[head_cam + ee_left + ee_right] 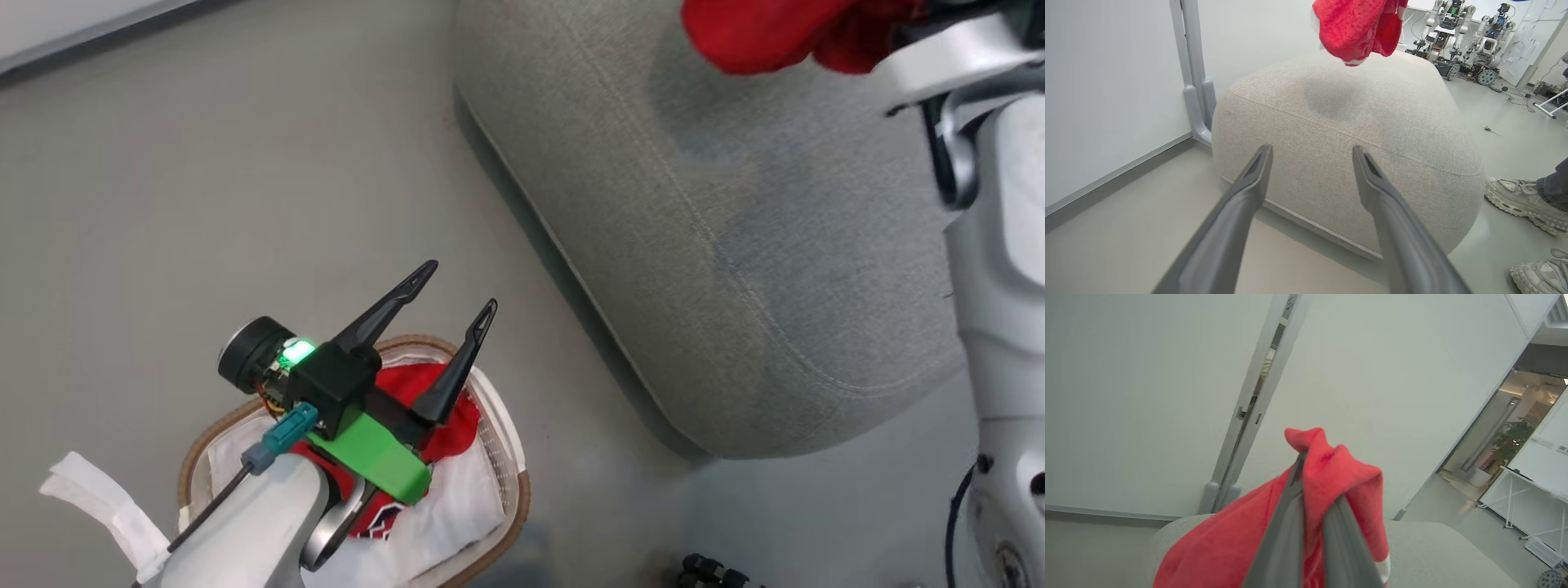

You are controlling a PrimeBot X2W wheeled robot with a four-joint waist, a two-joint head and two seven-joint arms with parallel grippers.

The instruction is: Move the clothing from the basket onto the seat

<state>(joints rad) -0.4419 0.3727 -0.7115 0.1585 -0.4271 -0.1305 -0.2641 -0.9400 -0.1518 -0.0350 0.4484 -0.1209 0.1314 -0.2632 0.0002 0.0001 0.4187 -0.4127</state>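
Note:
A red piece of clothing [1339, 473] is bunched between the fingers of my right gripper [1315, 486], which is shut on it. It hangs above the far part of the grey seat [735, 245], as the left wrist view also shows: the red clothing [1359, 28] over the seat [1351, 122]. More red-and-white clothing [433, 392] lies in the basket [516, 490] on the floor at the lower left. My left gripper [459, 286] hovers open over the basket, its fingers [1249, 183] empty and pointing at the seat.
A white cloth [457, 506] lies in the basket beside the red fabric. My pale right arm [1004, 245] rises along the right edge. A person's shoes [1523, 200] stand on the floor right of the seat. Other robots [1453, 24] are parked beyond it, and a wall post [1196, 81] stands to its left.

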